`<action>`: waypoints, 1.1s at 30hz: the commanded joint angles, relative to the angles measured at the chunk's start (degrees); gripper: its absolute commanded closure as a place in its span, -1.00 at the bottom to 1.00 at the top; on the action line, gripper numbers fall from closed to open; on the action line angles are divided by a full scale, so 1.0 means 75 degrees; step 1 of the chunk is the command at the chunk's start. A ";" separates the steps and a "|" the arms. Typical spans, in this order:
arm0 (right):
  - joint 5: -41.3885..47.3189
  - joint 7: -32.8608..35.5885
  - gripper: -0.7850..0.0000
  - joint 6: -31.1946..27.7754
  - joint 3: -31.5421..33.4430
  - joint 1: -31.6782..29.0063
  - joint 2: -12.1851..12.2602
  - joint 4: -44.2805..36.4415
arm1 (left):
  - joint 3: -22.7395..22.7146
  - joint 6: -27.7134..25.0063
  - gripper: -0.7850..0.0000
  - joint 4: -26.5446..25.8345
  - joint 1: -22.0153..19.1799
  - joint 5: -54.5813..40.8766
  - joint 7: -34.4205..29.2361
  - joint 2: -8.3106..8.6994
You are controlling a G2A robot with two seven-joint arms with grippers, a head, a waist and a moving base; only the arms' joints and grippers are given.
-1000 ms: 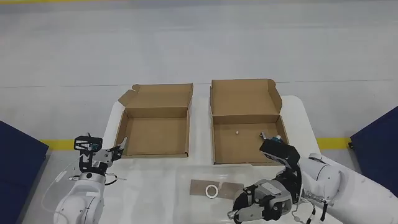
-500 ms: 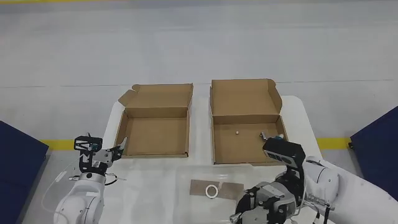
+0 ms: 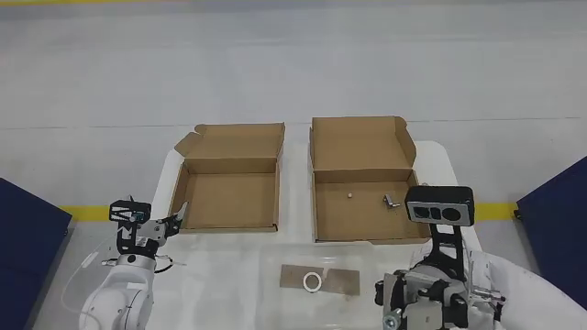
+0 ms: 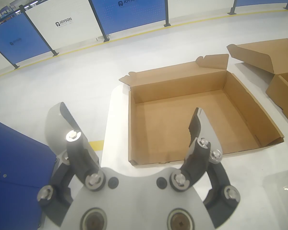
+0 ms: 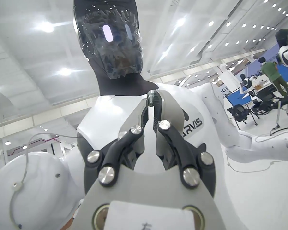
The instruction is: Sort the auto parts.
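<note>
While a pale part (image 3: 350,196) and a metal part (image 3: 389,200) are already lying in the right box (image 3: 353,225) toward the far right corner of the worktop (image 3: 229,266), the left box (image 3: 229,200) beside it is sitting empty, so the sorting is looking only partly done. The right gripper (image 5: 151,101), pointing upward near the front right corner, is pinching a small metal pin (image 5: 150,98) between its closed-in fingertips, and a white ring (image 3: 313,281) is waiting on a brown card strip (image 3: 341,280) by the front edge. The left gripper (image 4: 129,110), fingers spread apart and holding nothing, is hovering at the left edge.
</note>
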 commanded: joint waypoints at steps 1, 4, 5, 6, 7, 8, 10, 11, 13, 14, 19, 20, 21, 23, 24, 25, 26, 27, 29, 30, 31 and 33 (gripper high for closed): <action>0.0207 0.0258 1.00 0.0259 0.0153 -0.0074 -0.0071 0.0053 | 0.0000 0.0000 -1.00 0.0000 0.0000 0.0000 0.0000 0.0000; 0.0235 0.0329 1.00 0.0329 0.0220 -0.0101 -0.0090 0.0107 | 0.0000 0.0000 -1.00 0.0000 0.0000 0.0000 0.0000 0.0000; 0.0235 0.0329 1.00 0.0329 0.0220 -0.0101 -0.0090 0.0107 | 0.0000 0.0000 -1.00 0.0000 0.0000 0.0000 0.0000 0.0000; 0.0235 0.0329 1.00 0.0329 0.0220 -0.0101 -0.0090 0.0107 | 0.0000 0.0000 -1.00 0.0000 0.0000 0.0000 0.0000 0.0000; 0.0235 0.0329 1.00 0.0329 0.0220 -0.0101 -0.0090 0.0107 | 0.0000 0.0000 -1.00 0.0000 0.0000 0.0000 0.0000 0.0000; 0.0235 0.0329 1.00 0.0329 0.0220 -0.0101 -0.0090 0.0107 | 0.0000 0.0000 -1.00 0.0000 0.0000 0.0000 0.0000 0.0000; 0.0213 0.0178 1.00 0.0439 0.0240 -0.0141 -0.0107 0.0057 | 0.0000 0.0000 -1.00 0.0000 0.0000 0.0000 0.0000 0.0000; 0.0253 0.0069 1.00 0.0526 0.0235 -0.0183 -0.0126 -0.0011 | 0.0000 0.0000 -1.00 0.0000 0.0000 0.0000 0.0000 0.0000; 0.0378 -0.0187 1.00 0.0742 0.0272 -0.0245 -0.0199 -0.0053 | 0.0000 0.0000 -1.00 0.0000 0.0000 0.0000 0.0000 0.0000; 0.0575 -0.0321 1.00 0.0797 0.0265 -0.0282 -0.0241 -0.0066 | 0.0000 0.0000 -1.00 0.0000 0.0000 0.0000 0.0000 0.0000; 0.1325 -0.0346 1.00 0.0954 0.0329 -0.0260 -0.0467 0.0019 | 0.0000 0.0000 -1.00 0.0000 0.0000 0.0000 0.0000 0.0000; 0.1444 -0.0322 1.00 0.0982 0.0328 -0.0260 -0.0499 0.0032 | 0.0000 0.0000 -1.00 0.0000 0.0000 0.0000 0.0000 0.0000; 0.1599 -0.0273 1.00 0.1018 0.0334 -0.0255 -0.0548 0.0064 | 0.0000 0.0000 -1.00 0.0000 0.0000 0.0000 0.0000 0.0000; 0.1866 -0.0161 1.00 0.1096 0.0340 -0.0253 -0.0645 0.0150 | 0.0000 0.0000 -1.00 0.0000 0.0000 0.0000 0.0000 0.0000; 0.1959 -0.0086 1.00 0.1180 0.0348 -0.0252 -0.0703 0.0232 | 0.0000 0.0000 -1.00 0.0000 0.0000 0.0000 0.0000 0.0000; 0.2003 -0.0055 1.00 0.1237 0.0346 -0.0258 -0.0731 0.0259 | 0.0000 0.0000 -1.00 0.0000 0.0000 0.0000 0.0000 0.0000; 0.2051 -0.0057 1.00 0.1347 0.0344 -0.0279 -0.0769 0.0323 | 0.0000 0.0000 -1.00 0.0000 0.0000 0.0000 0.0000 0.0000; 0.2054 -0.0076 1.00 0.1397 0.0358 -0.0291 -0.0791 0.0363 | 0.0000 0.0000 -1.00 0.0000 0.0000 0.0000 0.0000 0.0000; 0.2054 -0.0076 1.00 0.1397 0.0358 -0.0291 -0.0791 0.0363 | 0.0000 0.0000 -1.00 0.0000 0.0000 0.0000 0.0000 0.0000; 0.2054 -0.0076 1.00 0.1397 0.0358 -0.0291 -0.0791 0.0363 | 0.0000 0.0000 -1.00 0.0000 0.0000 0.0000 0.0000 0.0000; 0.2054 -0.0076 1.00 0.1397 0.0358 -0.0291 -0.0791 0.0363 | 0.0000 0.0000 -1.00 0.0000 0.0000 0.0000 0.0000 0.0000; 0.2054 -0.0076 1.00 0.1397 0.0358 -0.0291 -0.0791 0.0363 | 0.0000 0.0000 -1.00 0.0000 0.0000 0.0000 0.0000 0.0000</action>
